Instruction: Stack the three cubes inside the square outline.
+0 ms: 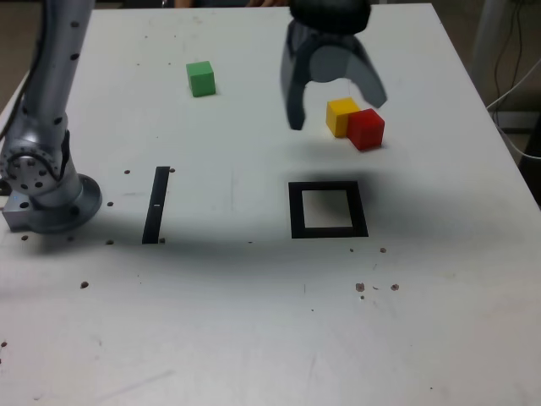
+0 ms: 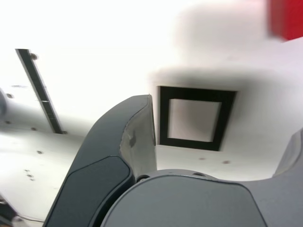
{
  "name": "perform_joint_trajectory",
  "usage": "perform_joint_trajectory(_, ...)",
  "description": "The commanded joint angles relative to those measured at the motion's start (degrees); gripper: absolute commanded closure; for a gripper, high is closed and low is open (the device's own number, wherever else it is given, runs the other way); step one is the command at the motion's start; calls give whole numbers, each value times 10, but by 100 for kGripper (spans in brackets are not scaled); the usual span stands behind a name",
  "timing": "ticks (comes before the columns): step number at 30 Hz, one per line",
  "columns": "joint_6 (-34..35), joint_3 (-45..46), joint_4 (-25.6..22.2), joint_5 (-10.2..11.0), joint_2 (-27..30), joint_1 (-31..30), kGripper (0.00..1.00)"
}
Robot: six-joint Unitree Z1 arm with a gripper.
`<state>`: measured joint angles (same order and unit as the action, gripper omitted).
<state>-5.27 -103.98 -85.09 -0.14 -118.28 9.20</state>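
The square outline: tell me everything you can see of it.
The square outline is a thick black frame with a white centre, lying flat on the white table. It looks like flat tape or print. Nothing sits in it or touches it. In the exterior view it lies nearer the camera than the yellow and red cubes, under the open gripper's shadow.

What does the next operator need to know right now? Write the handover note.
Gripper: open, empty, held above the table, just beyond the square outline.
Yellow cube and red cube: touching each other on the table, beyond the outline toward the exterior view's right.
Green cube: alone, far side of the table, toward the exterior view's left.
Done: nothing stacked; the outline is empty.
Left: place one cube in the outline, then stack the other two on it. The yellow and red cubes are nearest the gripper.
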Motion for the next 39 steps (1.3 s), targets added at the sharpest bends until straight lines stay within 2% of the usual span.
perform_joint_trajectory(1, 9, -20, -8, 0, -14, 7, 1)
perform_joint_trajectory(15, 29, -141, -45, -1, -101, 35, 1)
perform_joint_trajectory(31, 31, -178, -45, -8, -173, 57, 2)
perform_joint_trajectory(39, 30, -196, -44, -22, -201, 62, 4)
